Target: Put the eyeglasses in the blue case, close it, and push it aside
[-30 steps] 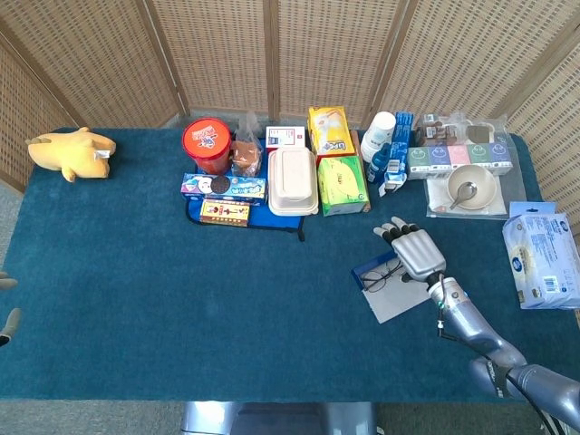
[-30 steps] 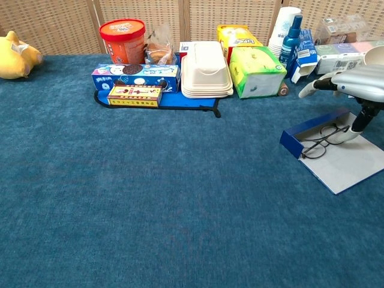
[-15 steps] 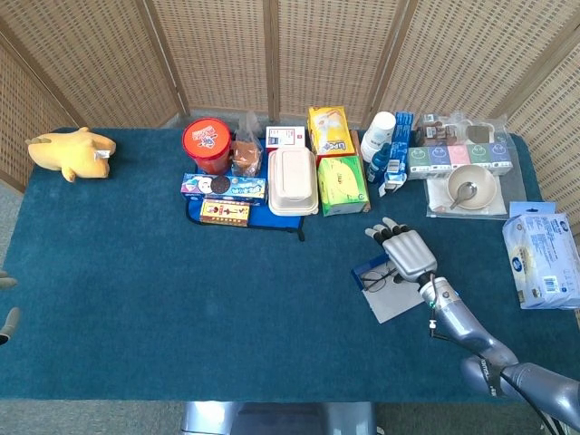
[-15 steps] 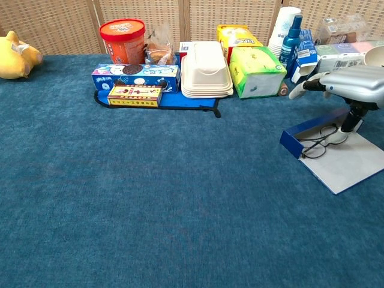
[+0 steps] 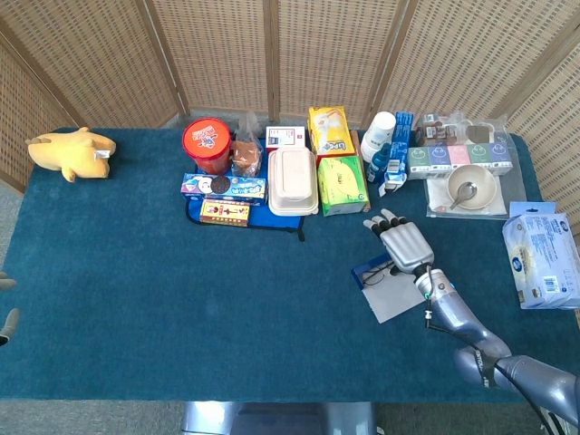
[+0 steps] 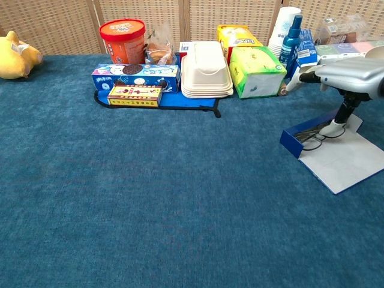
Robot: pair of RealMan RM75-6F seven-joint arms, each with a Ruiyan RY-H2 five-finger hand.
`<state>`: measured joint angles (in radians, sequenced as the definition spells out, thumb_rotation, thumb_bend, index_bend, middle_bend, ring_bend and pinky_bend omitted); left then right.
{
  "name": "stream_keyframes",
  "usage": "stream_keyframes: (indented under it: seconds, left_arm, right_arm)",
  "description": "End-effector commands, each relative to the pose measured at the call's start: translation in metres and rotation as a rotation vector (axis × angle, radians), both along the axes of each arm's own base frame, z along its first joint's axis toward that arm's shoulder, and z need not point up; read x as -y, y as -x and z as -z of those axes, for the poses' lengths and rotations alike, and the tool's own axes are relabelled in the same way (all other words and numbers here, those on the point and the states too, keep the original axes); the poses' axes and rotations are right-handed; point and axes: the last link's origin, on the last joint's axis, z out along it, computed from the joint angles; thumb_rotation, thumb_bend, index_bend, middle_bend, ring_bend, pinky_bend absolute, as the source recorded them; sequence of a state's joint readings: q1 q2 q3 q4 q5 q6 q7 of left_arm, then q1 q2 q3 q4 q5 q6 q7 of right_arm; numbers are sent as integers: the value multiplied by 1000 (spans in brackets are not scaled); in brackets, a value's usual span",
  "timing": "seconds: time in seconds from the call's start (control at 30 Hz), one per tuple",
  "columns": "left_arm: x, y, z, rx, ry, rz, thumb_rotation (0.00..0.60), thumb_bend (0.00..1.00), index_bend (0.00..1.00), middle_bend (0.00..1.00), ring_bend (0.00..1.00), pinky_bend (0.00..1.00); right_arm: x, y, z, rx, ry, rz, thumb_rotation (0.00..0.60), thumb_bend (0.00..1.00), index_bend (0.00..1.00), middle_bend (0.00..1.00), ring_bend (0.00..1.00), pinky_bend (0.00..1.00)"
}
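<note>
The right hand (image 5: 402, 245) hovers flat, fingers spread wide and empty, over the open blue case (image 6: 298, 139) toward the table's right edge. The eyeglasses (image 6: 310, 138) lie in its tray, apparently so the grey lid (image 6: 345, 161) can fold over.

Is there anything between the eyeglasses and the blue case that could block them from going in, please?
Nothing visible does. The eyeglasses already lie in the open blue case, its grey flap spread flat on the table. The right hand hovers above, one finger reaching down by the glasses.

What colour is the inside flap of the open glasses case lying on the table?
Pale grey flap, with blue case walls; the chest view shows it best.
</note>
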<state>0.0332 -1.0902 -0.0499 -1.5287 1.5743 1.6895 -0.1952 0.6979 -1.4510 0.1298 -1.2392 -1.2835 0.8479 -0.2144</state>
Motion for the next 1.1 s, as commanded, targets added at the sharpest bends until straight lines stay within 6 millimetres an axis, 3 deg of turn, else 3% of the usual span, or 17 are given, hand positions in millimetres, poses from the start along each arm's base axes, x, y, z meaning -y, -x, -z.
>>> stream_keyframes:
  seconds: [0.03, 0.23, 0.57, 0.83, 1.1]
  left_arm:
    - [0, 0, 1, 1, 1, 2, 600, 341, 347, 310, 298, 238]
    - [-4, -3, 3, 1, 8, 16, 600, 339, 347, 310, 298, 238]
    - [-4, -2, 4, 2, 9, 16, 600, 340, 347, 310, 298, 238]
    - [-4, -1, 3, 1, 5, 13, 598, 340, 349, 309, 298, 238]
    - [-2, 1, 2, 0, 2, 7, 600, 340, 352, 309, 298, 238]
  right_arm:
    - [-3, 4, -2, -8, 3, 9, 600, 105, 151, 170, 81, 275]
    - [-10, 12, -13, -9, 28, 29, 600, 106, 153, 170, 77, 275]
    - [-10, 1, -20, 9, 59, -8, 600, 103, 153, 170, 77, 275]
    - [-7, -10, -16, 18, 59, -32, 600, 100, 155, 170, 76, 276]
    - [-5, -7, -6, 29, 53, -9, 600, 100, 156, 170, 77, 275]
